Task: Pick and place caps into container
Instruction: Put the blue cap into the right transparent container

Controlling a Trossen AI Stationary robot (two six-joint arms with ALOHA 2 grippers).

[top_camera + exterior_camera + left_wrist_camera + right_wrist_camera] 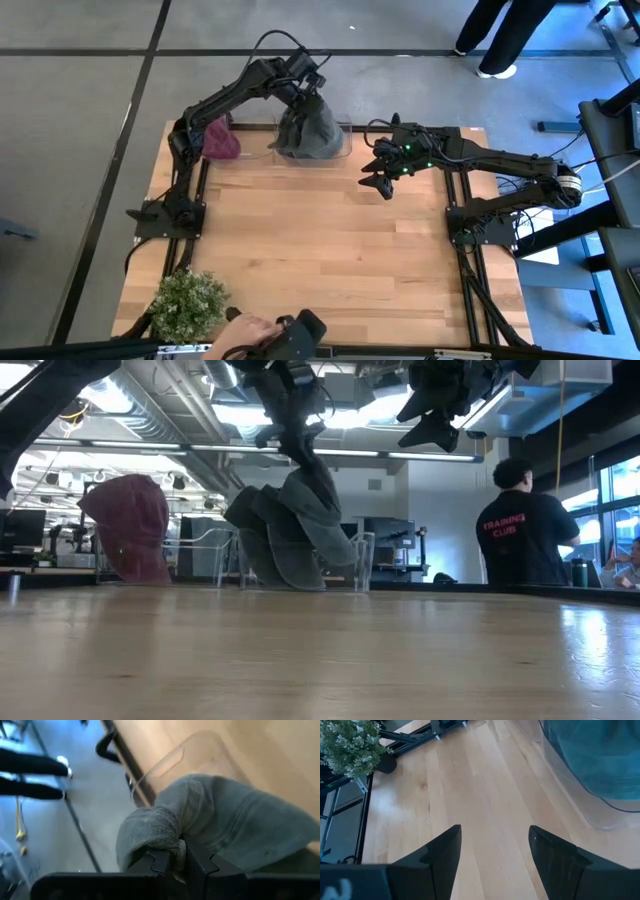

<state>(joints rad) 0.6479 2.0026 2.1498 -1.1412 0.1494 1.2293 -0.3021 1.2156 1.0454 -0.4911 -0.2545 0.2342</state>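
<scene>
The clear container (343,148) stands at the table's far edge with dark grey-green caps (312,135) piled in it. My left gripper (305,92) hangs above it, shut on the top grey-green cap (230,825). The maroon cap (221,140) rests in a second clear container left of the first, seen too in the low view (133,525). My right gripper (380,172) hovers open above the table, right of the container; its fingers (492,855) touch nothing. My left gripper pinches a bunched fold of the grey-green cap's fabric (165,837) between its two fingers, coming from above and pointing down. The cap (305,500) hangs below the fingers, its lower part among the caps in the container.
A bushy green plant (187,303) stands at the table's near left corner. A dark device and a hand (262,333) sit at the near edge. A person (525,530) stands beyond the table. Bare wood spans the table's middle (330,250).
</scene>
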